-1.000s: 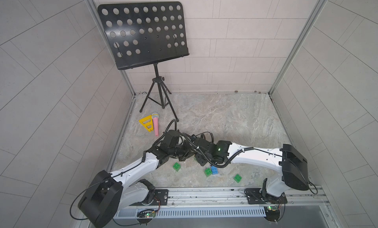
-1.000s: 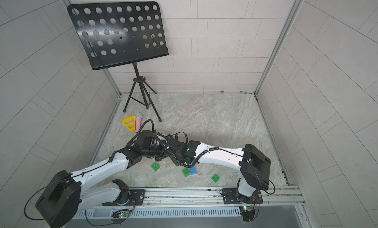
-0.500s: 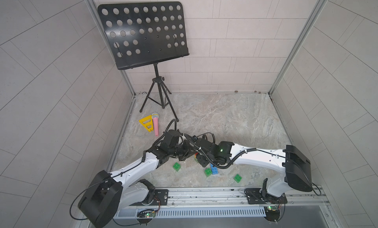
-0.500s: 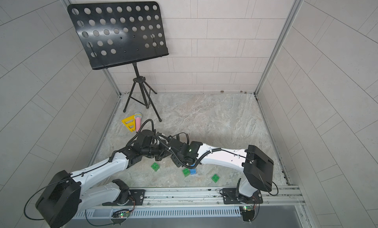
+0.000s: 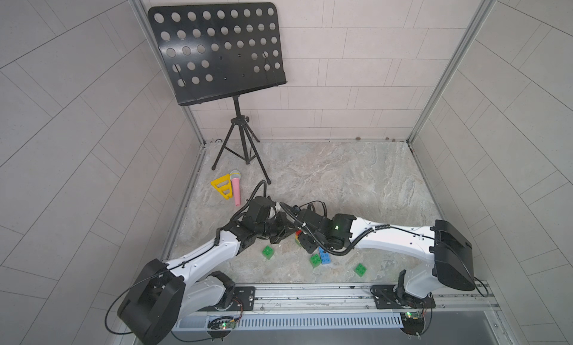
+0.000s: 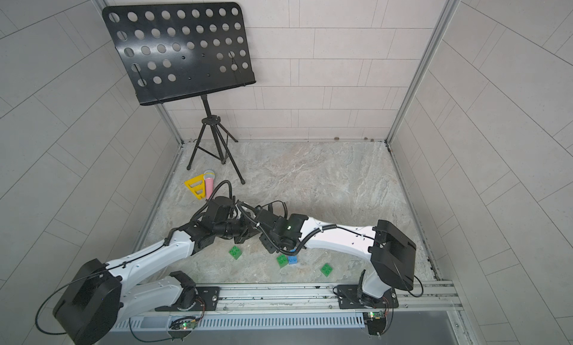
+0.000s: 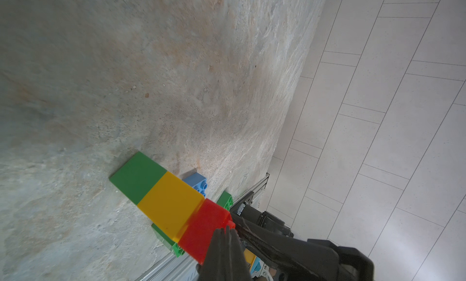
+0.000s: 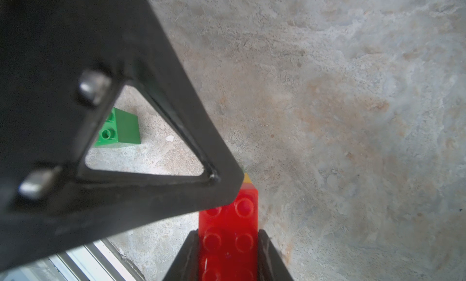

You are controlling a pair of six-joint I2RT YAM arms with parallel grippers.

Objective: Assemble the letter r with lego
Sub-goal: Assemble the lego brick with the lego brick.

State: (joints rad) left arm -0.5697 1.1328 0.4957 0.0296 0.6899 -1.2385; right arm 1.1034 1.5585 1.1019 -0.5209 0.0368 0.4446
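A stack of lego stands upright on the stone floor: a green brick (image 7: pixel 137 176), a yellow brick (image 7: pixel 171 204) and a longer red brick (image 7: pixel 204 231) joined from bottom to top. My right gripper (image 8: pixel 228 235) is shut on the red brick (image 8: pixel 228 216), one jaw on each long side. The left gripper (image 7: pixel 226 233) is shut, its fingertips against the red brick's end; its finger (image 8: pixel 151 115) covers that end in the right wrist view. In both top views the arms hide most of the stack (image 5: pixel 298 235).
Three loose green bricks (image 5: pixel 268 252) (image 5: pixel 315 260) (image 5: pixel 360 269) and a blue brick (image 5: pixel 324 256) lie near the front rail (image 5: pixel 310 292). A yellow triangle (image 5: pixel 221 187) and pink microphone (image 5: pixel 237 191) lie at the left by the music stand (image 5: pixel 238 136).
The right arm has edged slightly to the right at the stack. Both grips look the same as before.
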